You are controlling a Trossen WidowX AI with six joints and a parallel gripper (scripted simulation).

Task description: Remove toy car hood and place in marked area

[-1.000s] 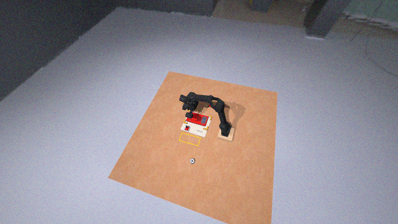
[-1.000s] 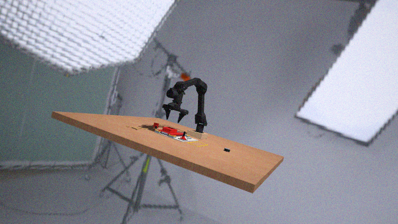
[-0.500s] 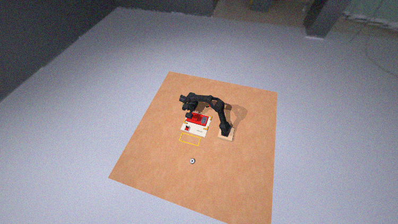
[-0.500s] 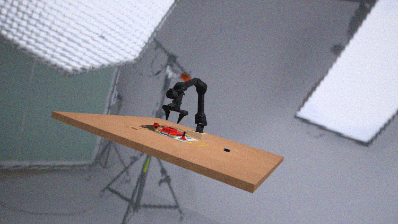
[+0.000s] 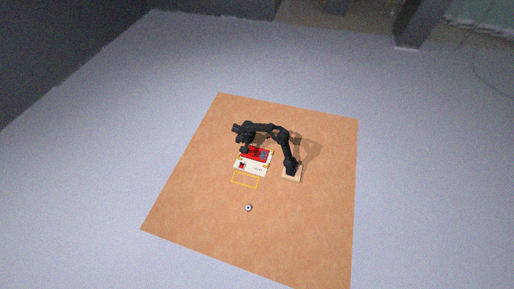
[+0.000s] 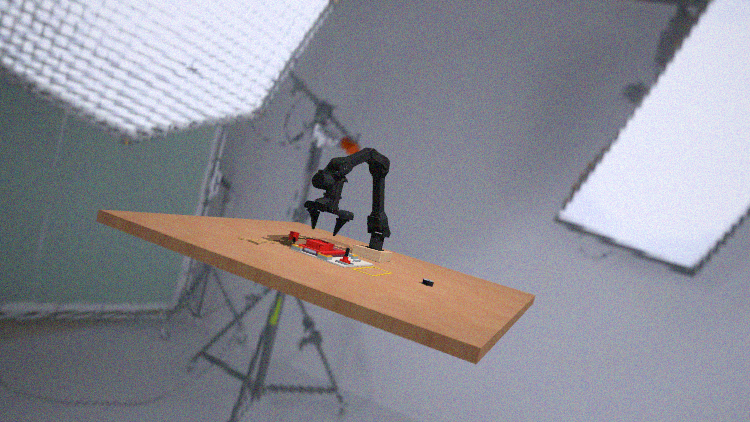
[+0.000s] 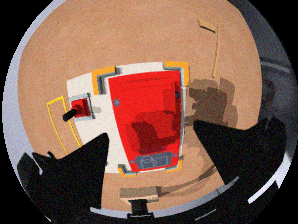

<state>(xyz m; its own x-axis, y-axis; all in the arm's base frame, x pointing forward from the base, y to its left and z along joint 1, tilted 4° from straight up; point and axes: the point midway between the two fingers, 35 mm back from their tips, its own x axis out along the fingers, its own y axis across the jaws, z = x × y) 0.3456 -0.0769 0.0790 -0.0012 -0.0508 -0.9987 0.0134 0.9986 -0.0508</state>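
In the exterior view, on the bench (image 6: 445, 314), a yellow outline (image 6: 373, 271) lies nearest, behind it at the frame centre the red car (image 6: 320, 245) with its hood on sits on a white board (image 6: 335, 259), and above it hangs the end effector (image 6: 326, 225), fingers apart and holding nothing.

The arm (image 6: 378, 188) rises nearly straight up from its base (image 6: 378, 232), bends at the elbow (image 6: 379, 161) and reaches forward, then the wrist (image 6: 326, 181) turns downward. The gripper (image 6: 328, 221) points down, hanging above the bench without touching anything. Its two dark, pointed fingers (image 6: 313, 216) are spread wide apart with nothing between them. In the wrist view they show as black shapes low at either side (image 7: 69, 169).
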